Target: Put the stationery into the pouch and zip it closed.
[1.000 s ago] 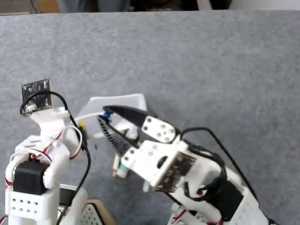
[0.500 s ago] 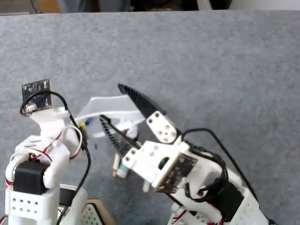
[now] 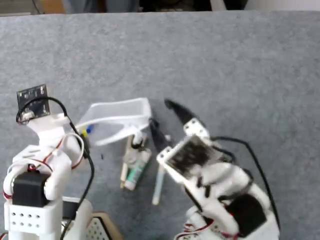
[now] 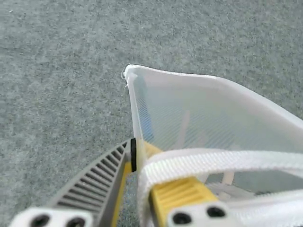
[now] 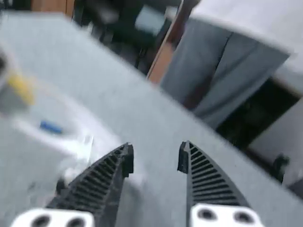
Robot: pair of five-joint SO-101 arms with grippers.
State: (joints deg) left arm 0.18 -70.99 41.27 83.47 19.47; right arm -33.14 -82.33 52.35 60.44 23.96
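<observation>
Left gripper (image 4: 139,151): clamped shut on the pouch's near edge, right by the webbing strap (image 4: 218,161). It holds that side lifted off the table (image 3: 225,60).
Pouch (image 3: 120,116): translucent white, lying on the table between the two arms. Its mouth looks propped open on the side away from the left gripper. Something blue (image 4: 147,124) shows through the wall just beside the clamped edge, so one item seems to be inside already.
Stick (image 3: 123,175): pale and flat, on the table just outside the pouch on the arms' side.
Tube (image 3: 136,167): has a green label and lies against the stick, one end close to the pouch's strap.
Pen (image 3: 158,185): white, on the table a little farther from the pouch than the tube, nearest the right arm.
Right gripper (image 3: 160,112): its fingers are spread wide and hold nothing. It hangs just off the pouch's free end, above the loose items.
Step in hand: loading, as I judge it. At least four items are out of the pouch and the zip is not yet touched.
Next move: the right gripper likely needs to drop over one loose item, the tube or pen being closest, and close across its narrow width. It would then carry the item into the mouth while the left gripper keeps the edge raised.
Risk: nudging the pouch could pull the edge from the left gripper's hold.
</observation>
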